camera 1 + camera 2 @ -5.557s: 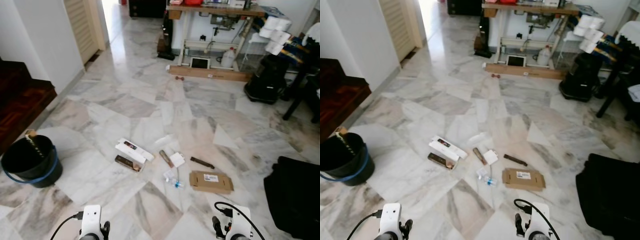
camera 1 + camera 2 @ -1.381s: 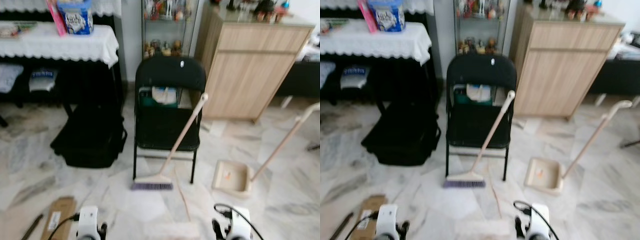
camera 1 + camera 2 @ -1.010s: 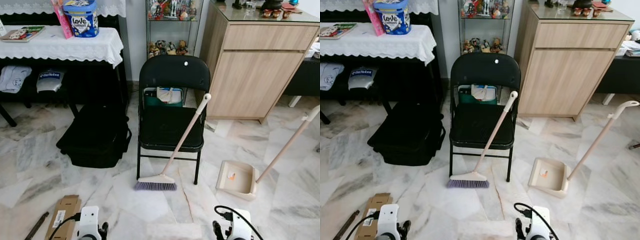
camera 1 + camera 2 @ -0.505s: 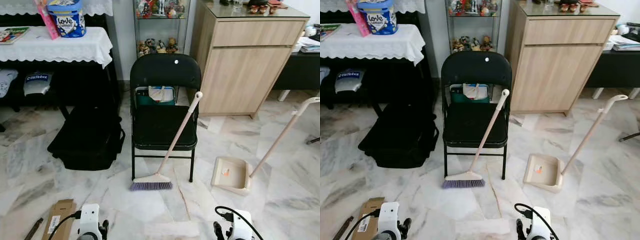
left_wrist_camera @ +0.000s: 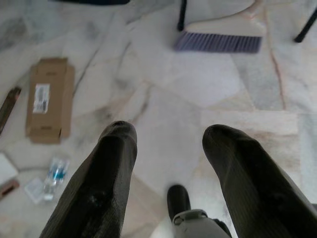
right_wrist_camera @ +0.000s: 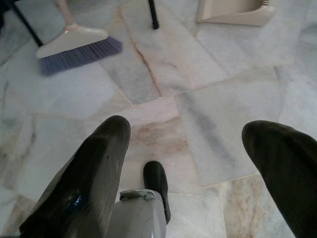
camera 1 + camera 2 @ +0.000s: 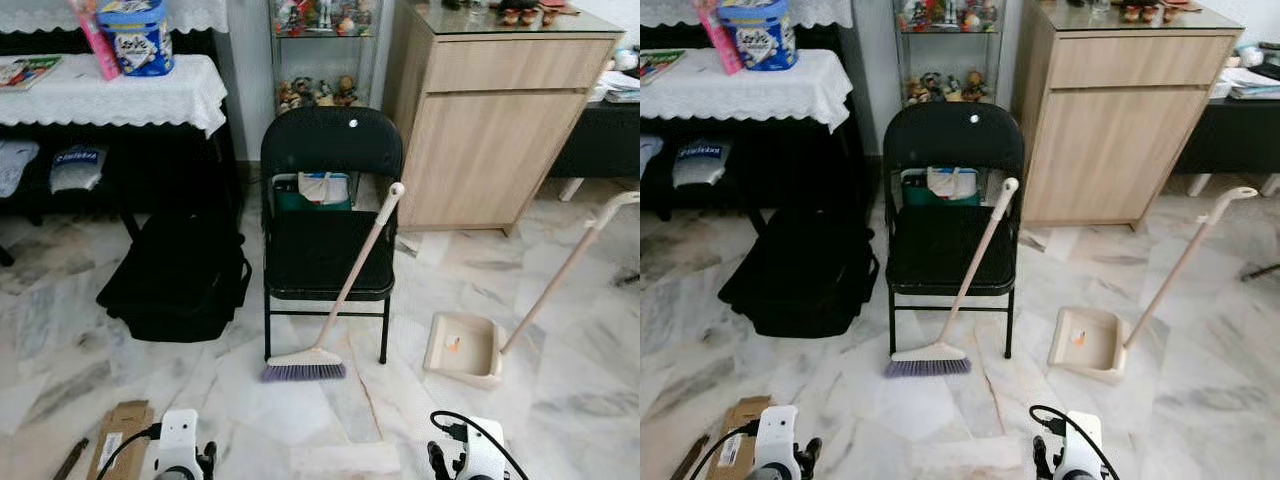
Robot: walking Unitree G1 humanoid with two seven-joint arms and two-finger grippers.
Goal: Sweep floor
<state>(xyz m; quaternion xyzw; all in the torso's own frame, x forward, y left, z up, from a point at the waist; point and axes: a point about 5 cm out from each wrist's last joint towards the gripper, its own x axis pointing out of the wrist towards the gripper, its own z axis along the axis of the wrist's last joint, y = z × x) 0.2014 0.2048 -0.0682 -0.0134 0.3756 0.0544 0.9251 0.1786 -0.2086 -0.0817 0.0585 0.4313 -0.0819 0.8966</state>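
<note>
A broom (image 7: pixel 350 282) with a beige handle and purple bristles (image 7: pixel 304 371) leans against a black folding chair (image 7: pixel 330 220), its head on the marble floor. To its right a beige dustpan (image 7: pixel 463 348) rests on the floor, its long handle (image 7: pixel 570 266) slanting up to the right. My left gripper (image 5: pixel 168 148) hangs low over the floor, open, with the broom head (image 5: pixel 219 38) ahead of it. My right gripper (image 6: pixel 185 148) is also open over bare tiles, with the broom head (image 6: pixel 79 47) and the dustpan (image 6: pixel 235 11) beyond it.
A flat cardboard box (image 7: pixel 117 433) and small litter (image 5: pixel 49 177) lie on the floor at the lower left. A black bag (image 7: pixel 180 280) sits beside the chair under a white-clothed table (image 7: pixel 110 90). A wooden cabinet (image 7: pixel 500 120) stands behind the dustpan.
The view has shifted very slightly since half a second ago, and earlier it swung from the littered floor round to the chair. Broom and dustpan hold their places, while both grippers have moved.
</note>
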